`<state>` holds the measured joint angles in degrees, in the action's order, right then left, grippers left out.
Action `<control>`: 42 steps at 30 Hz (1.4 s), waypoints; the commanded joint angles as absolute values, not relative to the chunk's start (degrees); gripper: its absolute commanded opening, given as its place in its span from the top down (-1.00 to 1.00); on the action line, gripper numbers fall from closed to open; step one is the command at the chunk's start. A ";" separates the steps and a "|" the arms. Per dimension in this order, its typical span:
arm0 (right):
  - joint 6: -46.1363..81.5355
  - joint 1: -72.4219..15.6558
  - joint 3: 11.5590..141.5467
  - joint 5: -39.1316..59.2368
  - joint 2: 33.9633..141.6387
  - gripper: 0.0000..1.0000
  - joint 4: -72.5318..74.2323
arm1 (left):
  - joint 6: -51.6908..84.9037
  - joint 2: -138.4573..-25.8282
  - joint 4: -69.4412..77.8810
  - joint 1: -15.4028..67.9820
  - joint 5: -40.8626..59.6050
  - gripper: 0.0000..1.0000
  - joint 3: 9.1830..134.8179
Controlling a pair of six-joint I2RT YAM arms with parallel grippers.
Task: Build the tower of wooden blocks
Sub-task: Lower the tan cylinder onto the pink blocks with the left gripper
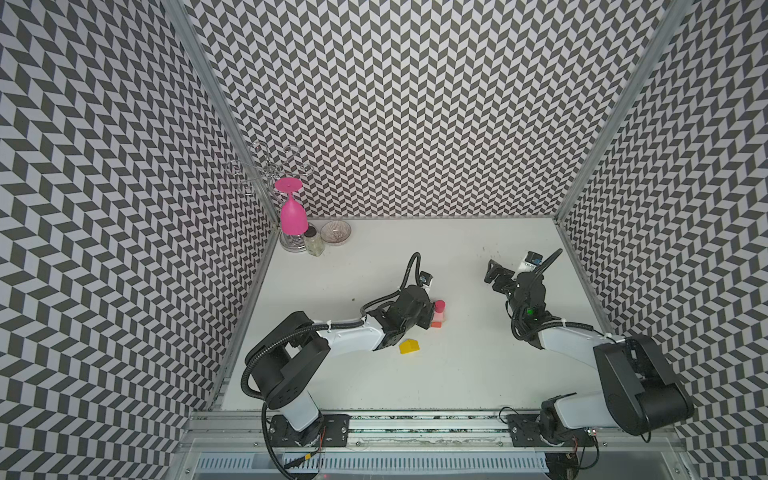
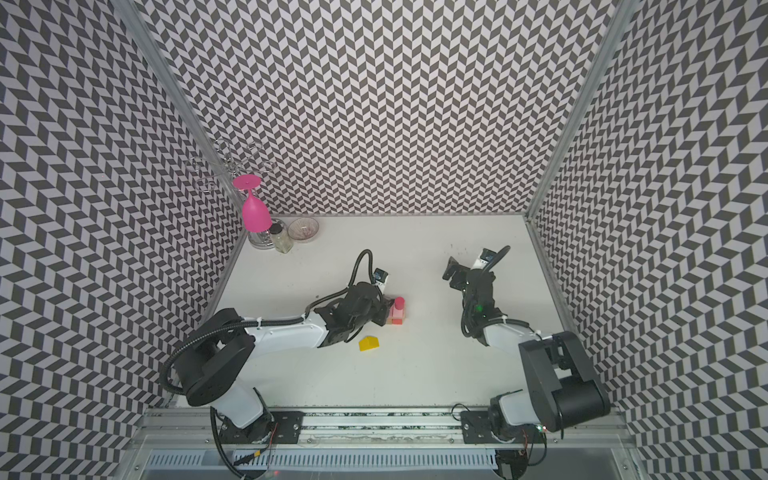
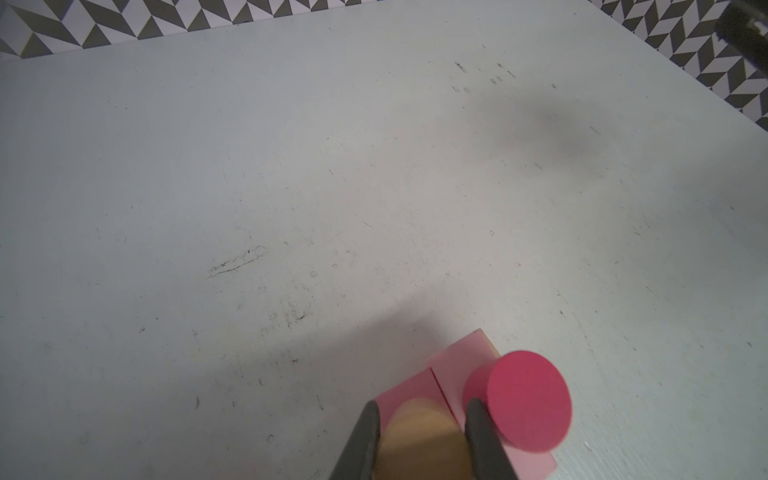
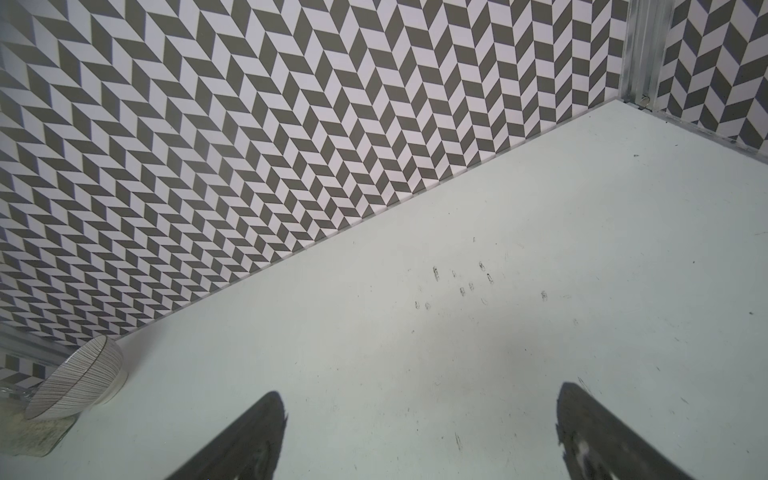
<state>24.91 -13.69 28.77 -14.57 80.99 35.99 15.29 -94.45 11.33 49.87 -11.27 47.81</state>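
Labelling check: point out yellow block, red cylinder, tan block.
yellow block (image 1: 409,346), in a top view, sloped roof.
red cylinder (image 3: 528,401), left wrist view, round end face.
tan block (image 3: 424,440), left wrist view, rounded face.

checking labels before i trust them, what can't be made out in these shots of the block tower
- tower: the side nearest the left arm is hidden by that arm's wrist in both top views, so the layer count is unclear.
- tan block in the left gripper: shape unclear, blurred and cut off by the frame edge in the left wrist view.
- jar: contents too small to tell in the top views.
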 commanded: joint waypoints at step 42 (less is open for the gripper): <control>24.35 -13.45 30.06 -13.80 81.56 -0.99 37.72 | 16.43 -94.39 10.85 50.41 -10.81 0.23 50.24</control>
